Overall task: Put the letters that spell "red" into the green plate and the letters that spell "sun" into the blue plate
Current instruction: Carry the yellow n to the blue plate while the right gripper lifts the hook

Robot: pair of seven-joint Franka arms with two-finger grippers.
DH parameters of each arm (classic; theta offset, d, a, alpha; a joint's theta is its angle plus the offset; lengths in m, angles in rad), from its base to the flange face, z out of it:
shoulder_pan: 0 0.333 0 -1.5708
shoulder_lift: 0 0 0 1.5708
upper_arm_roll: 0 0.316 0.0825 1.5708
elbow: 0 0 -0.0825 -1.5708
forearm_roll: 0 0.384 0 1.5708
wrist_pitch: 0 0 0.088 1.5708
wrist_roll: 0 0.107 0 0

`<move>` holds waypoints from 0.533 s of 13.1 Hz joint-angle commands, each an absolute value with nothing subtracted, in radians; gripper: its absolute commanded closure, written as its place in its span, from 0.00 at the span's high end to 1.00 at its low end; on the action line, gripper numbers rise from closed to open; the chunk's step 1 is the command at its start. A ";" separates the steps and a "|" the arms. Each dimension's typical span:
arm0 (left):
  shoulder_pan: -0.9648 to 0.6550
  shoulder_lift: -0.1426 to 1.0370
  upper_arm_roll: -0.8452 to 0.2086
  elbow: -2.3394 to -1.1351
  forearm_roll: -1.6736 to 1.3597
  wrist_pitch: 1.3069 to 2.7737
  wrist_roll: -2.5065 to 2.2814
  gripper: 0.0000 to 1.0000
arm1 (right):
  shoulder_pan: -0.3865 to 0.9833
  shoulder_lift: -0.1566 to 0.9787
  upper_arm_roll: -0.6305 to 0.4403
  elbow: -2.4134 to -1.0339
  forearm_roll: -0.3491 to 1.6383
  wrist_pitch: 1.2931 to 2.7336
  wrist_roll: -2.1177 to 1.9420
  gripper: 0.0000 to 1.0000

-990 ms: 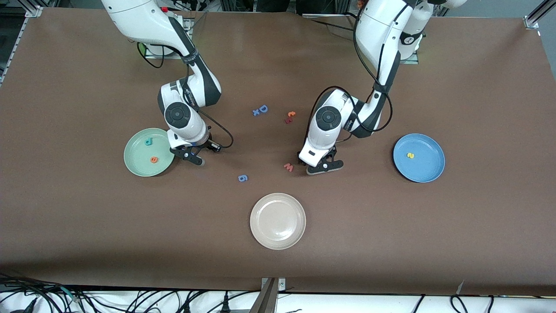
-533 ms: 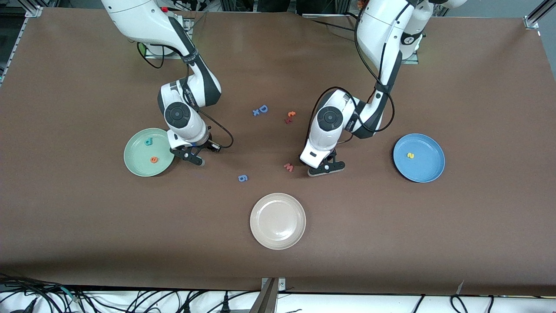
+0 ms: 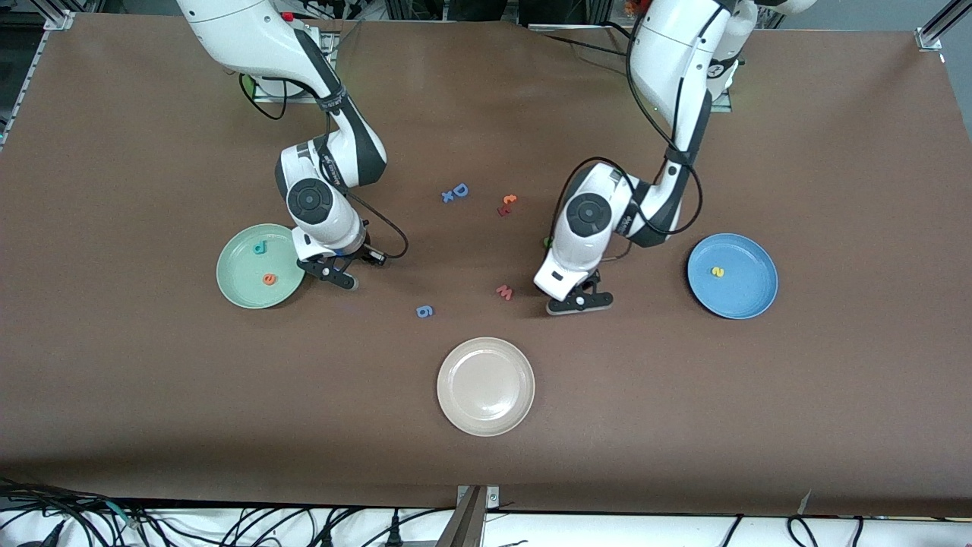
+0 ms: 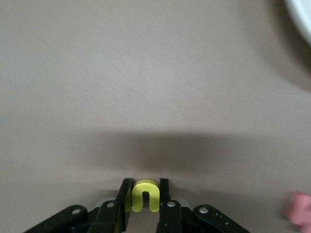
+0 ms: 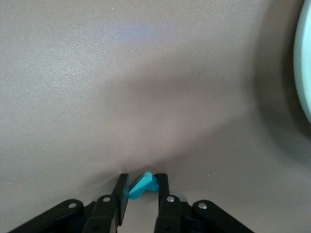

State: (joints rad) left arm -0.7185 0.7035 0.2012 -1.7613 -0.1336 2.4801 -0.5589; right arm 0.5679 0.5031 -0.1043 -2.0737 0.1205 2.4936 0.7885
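The green plate holds a teal "d" and an orange "e". Just beside its rim, my right gripper is low over the table, shut on a teal letter. The plate's edge shows in the right wrist view. The blue plate holds a yellow "s". My left gripper is shut on a yellow "u/n" letter, over the table between the pinkish "w" and the blue plate. A small green piece lies by the left arm's wrist.
A beige-white plate sits nearest the front camera, mid-table. A blue "9" shape lies near it. A blue "D" and an orange "t" lie between the two arms. The "w" shows in the left wrist view.
My left gripper has slid with the yellow letter a little toward the blue plate, uncovering the small green piece. The right arm has stayed in place.
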 commanded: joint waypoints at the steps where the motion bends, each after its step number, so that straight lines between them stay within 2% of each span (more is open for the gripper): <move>1: -0.706 0.635 0.253 -1.790 -0.163 2.396 -0.372 0.04 | 0.569 0.512 -0.110 -2.080 0.118 2.494 0.773 0.15; 4: -0.652 0.546 0.305 -1.857 -0.163 2.301 -0.151 0.05 | 0.569 0.514 -0.110 -2.080 0.117 2.494 0.773 0.12; 7: -0.580 0.451 0.353 -1.939 -0.163 2.284 0.067 0.05 | 0.569 0.514 -0.110 -2.080 0.118 2.494 0.772 0.09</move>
State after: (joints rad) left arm -0.6184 0.5519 0.3365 -1.8414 -0.1336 2.2951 -0.0761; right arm 0.5677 0.5032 -0.1044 -2.0737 0.1204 2.4934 0.7865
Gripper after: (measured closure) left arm 0.736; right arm 0.714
